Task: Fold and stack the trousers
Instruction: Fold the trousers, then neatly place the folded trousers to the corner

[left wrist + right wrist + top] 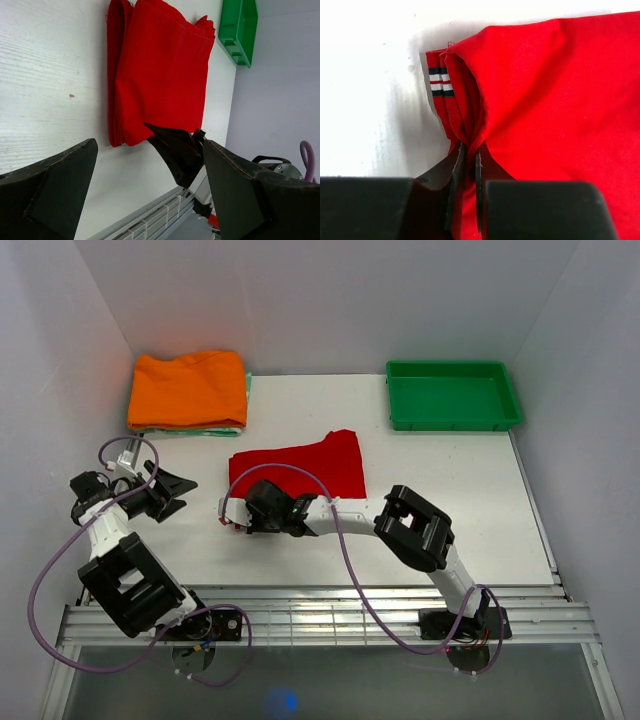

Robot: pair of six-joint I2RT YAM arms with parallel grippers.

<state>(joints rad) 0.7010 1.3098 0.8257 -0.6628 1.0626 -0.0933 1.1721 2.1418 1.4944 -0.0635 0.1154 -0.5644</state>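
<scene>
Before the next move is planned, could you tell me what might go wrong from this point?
1. The right gripper pinches only a thin edge of the folded trousers; the striped bands lie outside the jaws, so layers may slip and unfold.
2. The left gripper is open, off the cloth; a one-handed lift may sag.

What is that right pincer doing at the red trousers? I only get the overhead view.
Observer: The right pincer is shut on a fold at the edge of the trousers.
Visitor: Are they plain red?
Observer: No, white and dark stripes show on the layers tucked underneath.
Visitor: How many layers?
Observer: Several. The left wrist view shows them stacked along one side.
</scene>
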